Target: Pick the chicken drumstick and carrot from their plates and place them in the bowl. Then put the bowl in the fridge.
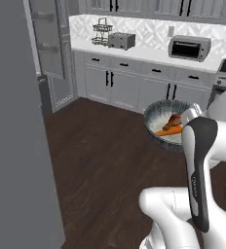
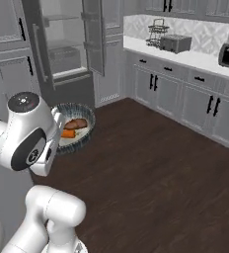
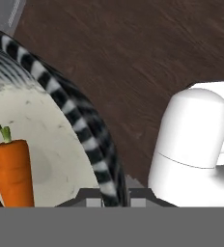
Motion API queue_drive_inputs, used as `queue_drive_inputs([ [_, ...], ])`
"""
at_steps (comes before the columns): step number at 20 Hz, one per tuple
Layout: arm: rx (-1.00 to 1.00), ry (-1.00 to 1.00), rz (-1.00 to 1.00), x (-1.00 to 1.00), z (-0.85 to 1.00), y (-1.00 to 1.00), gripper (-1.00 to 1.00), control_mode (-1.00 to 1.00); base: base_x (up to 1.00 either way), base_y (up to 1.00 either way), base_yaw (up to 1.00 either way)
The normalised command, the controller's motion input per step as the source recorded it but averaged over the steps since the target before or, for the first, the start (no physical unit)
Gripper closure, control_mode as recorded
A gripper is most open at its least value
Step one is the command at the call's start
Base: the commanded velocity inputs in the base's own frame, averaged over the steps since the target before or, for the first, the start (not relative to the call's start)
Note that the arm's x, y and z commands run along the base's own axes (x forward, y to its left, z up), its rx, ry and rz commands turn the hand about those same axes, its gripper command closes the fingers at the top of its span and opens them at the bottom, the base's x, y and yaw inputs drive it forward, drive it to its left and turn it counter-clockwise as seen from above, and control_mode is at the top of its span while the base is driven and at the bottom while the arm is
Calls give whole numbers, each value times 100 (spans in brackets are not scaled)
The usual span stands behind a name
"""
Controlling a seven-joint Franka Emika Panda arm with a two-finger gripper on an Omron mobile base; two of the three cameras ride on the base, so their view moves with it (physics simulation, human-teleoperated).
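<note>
While the arm is carrying the bowl [image 1: 169,122] out over the dark wood floor [image 1: 105,160], the gripper [image 3: 115,198] is pinching the bowl's rim, its fingertips nearly together with the striped edge passing between them. That grip on the rim is, I judge, why the bowl is hanging level in mid-air, well clear of any counter, and why the food is lying settled in the pale middle and not sliding out. One carrot [image 3: 11,170] and one chicken drumstick [image 1: 174,119] are resting side by side inside, touching or very nearly so, which suggests the loading part of the job is done and only the storing part is left. The fridge [image 2: 62,44] is standing open across the floor, one door [image 2: 93,34] swung wide, its shelves bare as far as I can see; the bowl is sitting between the robot and that opening in the right base view. On the far counter [image 1: 149,53] one toaster [image 1: 122,40], one toaster oven [image 1: 189,48] and one wire rack [image 1: 102,32] are sitting well apart from the work.
</note>
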Motion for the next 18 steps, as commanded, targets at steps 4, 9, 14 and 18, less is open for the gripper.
queue_drive_inputs([
  [4, 0, 0, 0, 0, 0, 0, 100, 100, 100, -100, 47],
  [9, 0, 0, 0, 0, 0, 0, 100, 100, 100, -100, 48],
  [14, 0, 0, 0, 0, 0, 0, 100, 100, 100, -97, 49],
  [18, 0, 0, 0, 0, 0, 0, 100, 100, 100, -95, 50],
])
